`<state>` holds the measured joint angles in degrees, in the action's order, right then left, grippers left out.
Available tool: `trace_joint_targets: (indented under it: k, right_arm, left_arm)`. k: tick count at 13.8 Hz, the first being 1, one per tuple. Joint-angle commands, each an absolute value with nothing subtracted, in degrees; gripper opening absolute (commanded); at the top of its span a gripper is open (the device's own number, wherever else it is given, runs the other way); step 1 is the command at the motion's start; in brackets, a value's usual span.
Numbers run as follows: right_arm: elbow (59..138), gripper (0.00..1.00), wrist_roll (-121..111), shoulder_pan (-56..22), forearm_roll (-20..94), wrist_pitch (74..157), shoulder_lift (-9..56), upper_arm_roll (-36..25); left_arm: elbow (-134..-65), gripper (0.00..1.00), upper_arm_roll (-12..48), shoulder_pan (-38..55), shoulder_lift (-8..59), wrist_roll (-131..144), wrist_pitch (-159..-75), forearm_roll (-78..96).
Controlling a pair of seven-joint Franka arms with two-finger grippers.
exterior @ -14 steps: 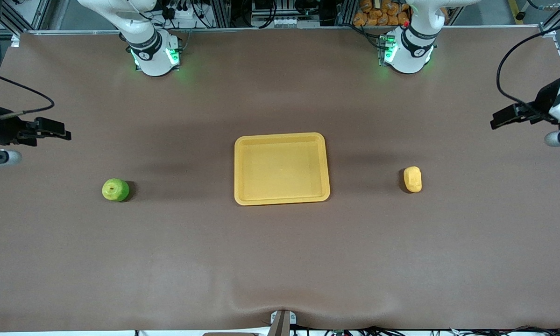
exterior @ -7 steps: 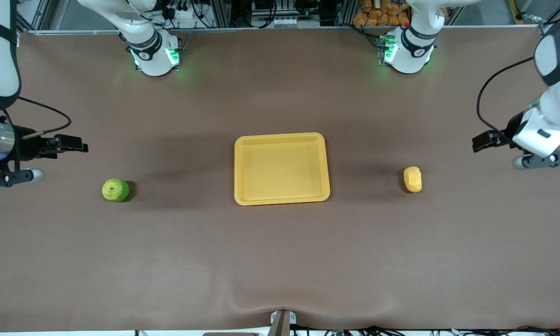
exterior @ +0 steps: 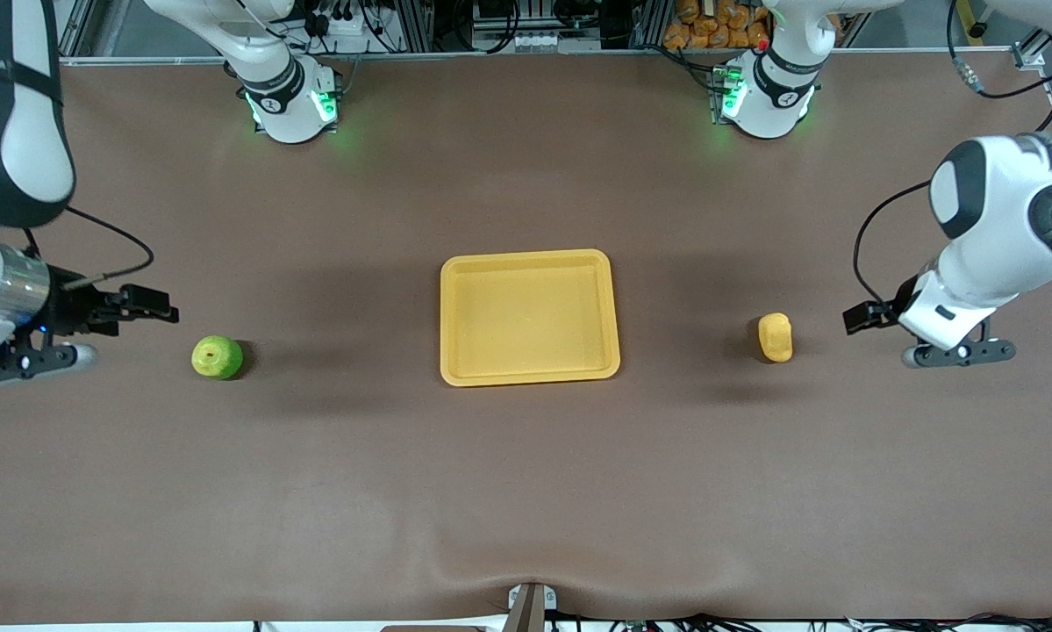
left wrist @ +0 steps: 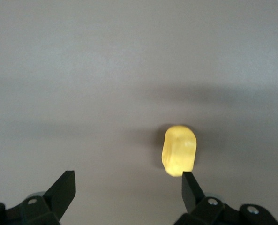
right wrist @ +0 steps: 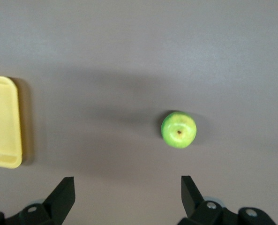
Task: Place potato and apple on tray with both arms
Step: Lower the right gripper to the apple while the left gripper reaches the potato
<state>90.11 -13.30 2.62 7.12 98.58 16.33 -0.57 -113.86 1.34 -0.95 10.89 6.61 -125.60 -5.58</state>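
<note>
The yellow tray (exterior: 442,316) lies mid-table and holds nothing. The green apple (exterior: 218,357) sits on the table toward the right arm's end; the yellow-orange potato (exterior: 775,337) sits toward the left arm's end. My right gripper (exterior: 159,309) is open and empty over the table, just short of the apple on the side away from the tray. The right wrist view shows the apple (right wrist: 178,130) ahead of the open gripper (right wrist: 128,190) and a tray corner (right wrist: 3,122). My left gripper (exterior: 857,318) is open and empty over the table near the potato, which shows ahead of it (left wrist: 179,150) in the left wrist view (left wrist: 128,187).
The brown table mat (exterior: 526,491) spreads all round the tray. The two arm bases (exterior: 290,101) (exterior: 764,96) stand along the table's back edge. Cables trail from both wrists.
Both arms have swung in from the table's ends. The right gripper has closed in on the apple, the left gripper on the potato. Apple, potato and tray have not moved.
</note>
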Motion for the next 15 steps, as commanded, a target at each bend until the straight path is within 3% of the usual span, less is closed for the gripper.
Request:
trace_joint_targets:
  k: [1, 12, 15]
  right_arm:
    - [89.9, 1.0, -13.5, 3.4, 5.8, 101.2, 21.1, -0.5]
    - [111.5, 1.0, -13.3, 6.2, 1.8, 126.8, 22.2, -0.5]
    - [112.3, 1.0, -13.1, 6.4, 2.4, 127.8, 24.2, -0.5]
  left_arm:
    - [-114.9, 1.0, 2.2, -0.8, 12.9, 6.3, -129.3, -6.6]
    - [-116.1, 1.0, 8.3, -0.7, 22.4, 11.5, -135.4, -5.9]
    - [-117.1, 0.9, 8.3, -0.4, 24.2, 11.5, -135.6, -6.6]
